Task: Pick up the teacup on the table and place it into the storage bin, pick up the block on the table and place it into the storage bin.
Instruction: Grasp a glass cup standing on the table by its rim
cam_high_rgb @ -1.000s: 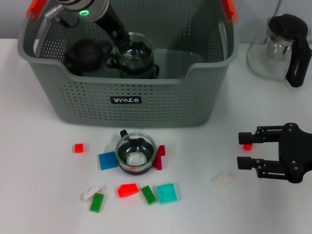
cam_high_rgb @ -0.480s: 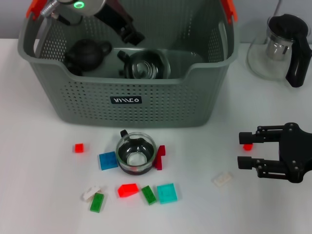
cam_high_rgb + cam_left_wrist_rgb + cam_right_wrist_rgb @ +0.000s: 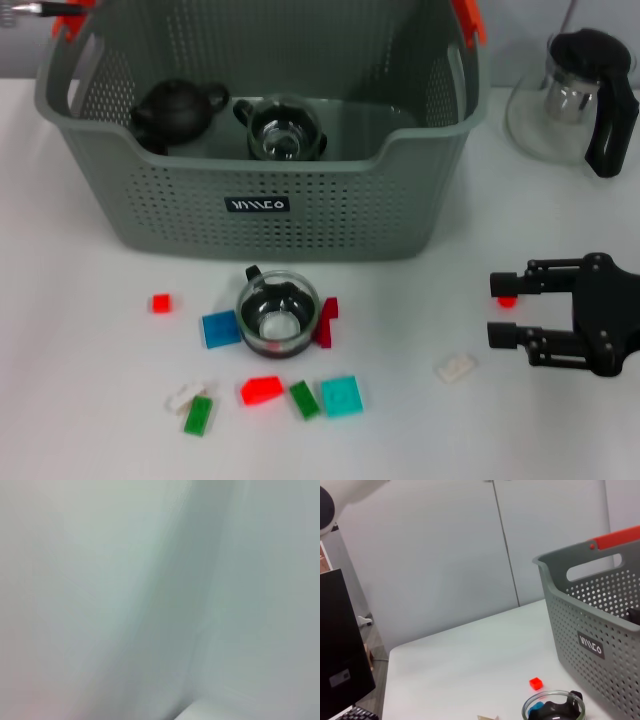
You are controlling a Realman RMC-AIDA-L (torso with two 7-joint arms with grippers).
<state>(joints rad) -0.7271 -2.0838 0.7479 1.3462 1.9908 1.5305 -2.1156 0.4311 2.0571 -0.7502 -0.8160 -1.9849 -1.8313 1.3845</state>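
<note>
Likely the released right pincer, hovering right of the teacup, could nudge crowding blocks like the red block while grasping it.

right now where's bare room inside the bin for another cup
The storage bin floor is bare right of the glass teacup, toward its right wall. The left end is crowded: a black teapot sits beside that cup.

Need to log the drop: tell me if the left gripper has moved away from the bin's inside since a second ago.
Yes. It has risen out past the storage bin's far-left corner, leaving a glass teacup inside beside the black teapot; only its cable and connector show.
</note>
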